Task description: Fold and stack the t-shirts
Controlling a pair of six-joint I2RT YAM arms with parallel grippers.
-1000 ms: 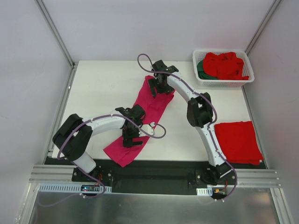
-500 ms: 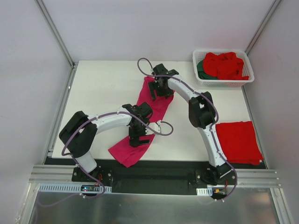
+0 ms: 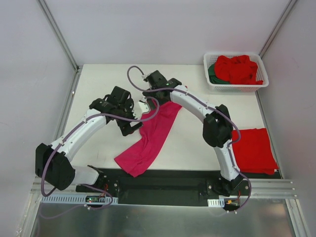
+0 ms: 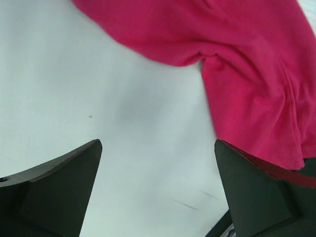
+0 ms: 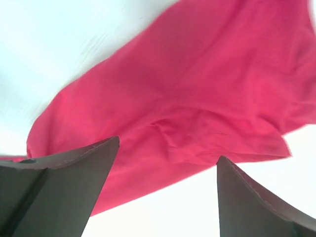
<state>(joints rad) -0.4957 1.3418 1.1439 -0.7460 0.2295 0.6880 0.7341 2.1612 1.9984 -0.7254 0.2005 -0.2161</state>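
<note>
Table point(image 3: 103, 89) has one job in progress, the magenta-pink t-shirt point(image 3: 153, 133). It lies mid-table as a long narrow diagonal band, with its near end at the table's front edge.

- Folded red t-shirt point(image 3: 252, 150): well right of the pink one, flat, at the front-right corner. This looks like the start of the stack.
- White basket point(image 3: 210, 79): far right of the pink shirt. It holds bunched red t-shirts point(image 3: 237, 69) with a dark green one point(image 3: 212, 74) underneath, all still unfolded.

Changes over the last second:
- Left gripper point(image 3: 129, 129) has come off the band's near half. It now sits just left of the band's middle.
- Its wrist view shows the left gripper point(image 4: 157, 143) spread wide with bare table between the fingers. The shirt edge point(image 4: 247, 74) is beside it and not gripped.
- Right gripper point(image 3: 149, 96) has slid from the band's far end to just left of that end.
- Its wrist view shows the right gripper point(image 5: 168, 150) wide, hovering above the pink cloth point(image 5: 197, 74) and holding nothing.
- The band's far end now lies nearer and further right than before. The near end hasn't moved.

My read is that the lengthwise fold is down and released. Both arms look to be repositioning on the band's left side, probably to regrip. The crosswise fold and the transfer onto the red shirt are still to do.
</note>
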